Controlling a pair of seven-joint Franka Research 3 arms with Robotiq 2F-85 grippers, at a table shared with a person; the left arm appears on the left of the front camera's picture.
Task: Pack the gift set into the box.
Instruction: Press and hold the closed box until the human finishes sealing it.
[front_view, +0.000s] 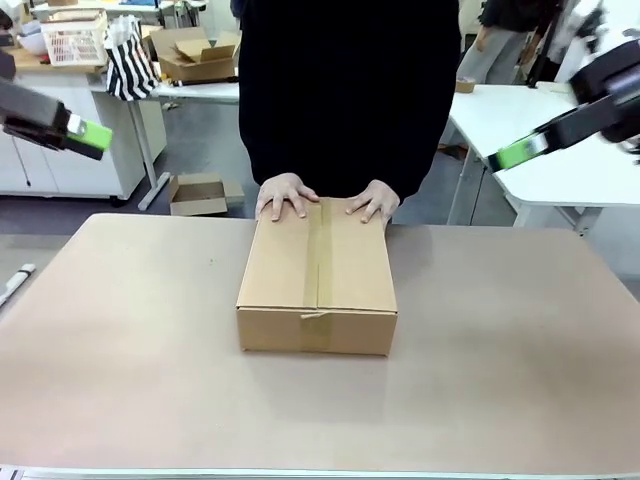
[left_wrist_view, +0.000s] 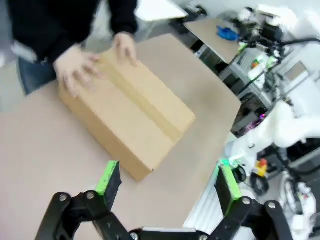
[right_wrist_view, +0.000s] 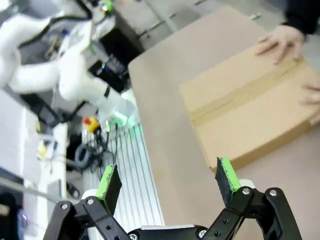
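Observation:
The box (front_view: 318, 275) lies closed in the middle of the table, a tape strip running along its top seam; it also appears as the box (left_wrist_view: 130, 115) and the box (right_wrist_view: 250, 110) in the wrist views. The person's two hands (front_view: 287, 195) (front_view: 375, 200) rest flat on its far edge. The gift set is hidden. My left gripper (front_view: 85, 133) hangs high at the left, open and holding nothing (left_wrist_view: 167, 177). My right gripper (front_view: 525, 150) hangs high at the right, also open and holding nothing (right_wrist_view: 167, 180). Both are well away from the box.
The brown table (front_view: 120, 340) has wide bare room around the box. A small white object (front_view: 15, 282) lies at its left edge. Behind are a small cardboard box (front_view: 197, 194) on the floor, a striped bag (front_view: 130, 62) and a white table (front_view: 560, 150).

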